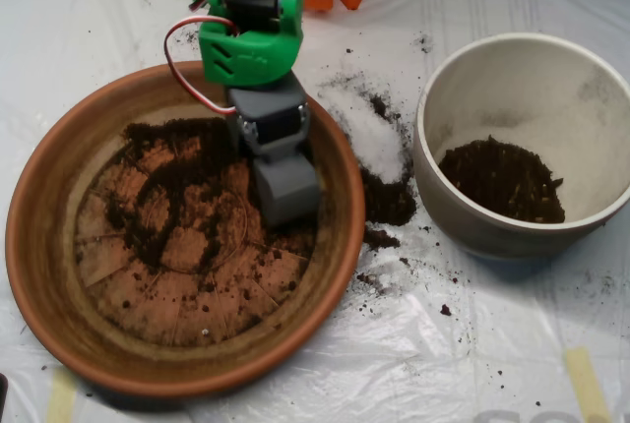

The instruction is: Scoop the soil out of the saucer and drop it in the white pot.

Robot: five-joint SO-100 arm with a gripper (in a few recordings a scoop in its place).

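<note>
On a table covered with crinkled clear plastic sheeting (472,344), a wide, shallow terracotta saucer (39,246) fills the left and centre of the overhead view. Its thick rim is bare, and its floor shows radial lines and a ring through a thin, patchy layer of dark soil (167,197), heaviest toward the upper middle and thinning to scattered crumbs at the lower right. To the right, just beside the saucer but apart from it, stands a deep white pot (591,79), narrower than the saucer, with a smooth rim and a greyish outer wall. A dark mound of soil lies on the pot's floor, toward the lower left side. From the top edge, a robot arm (251,44) reaches down over the saucer's upper right part; it has orange parts at the top, a green section below, and red and white wires looping at its left. At its end a grey scoop (286,187) points down onto the saucer floor, touching the soil layer near the right side. Its two halves are partly open, though with no gap visible from above. Between saucer and pot, a patch of white powder (374,138) lies on the plastic, with spilled dark crumbs beside and below it. Strips of yellowish tape (583,379) hold the sheeting at its edges.
</note>
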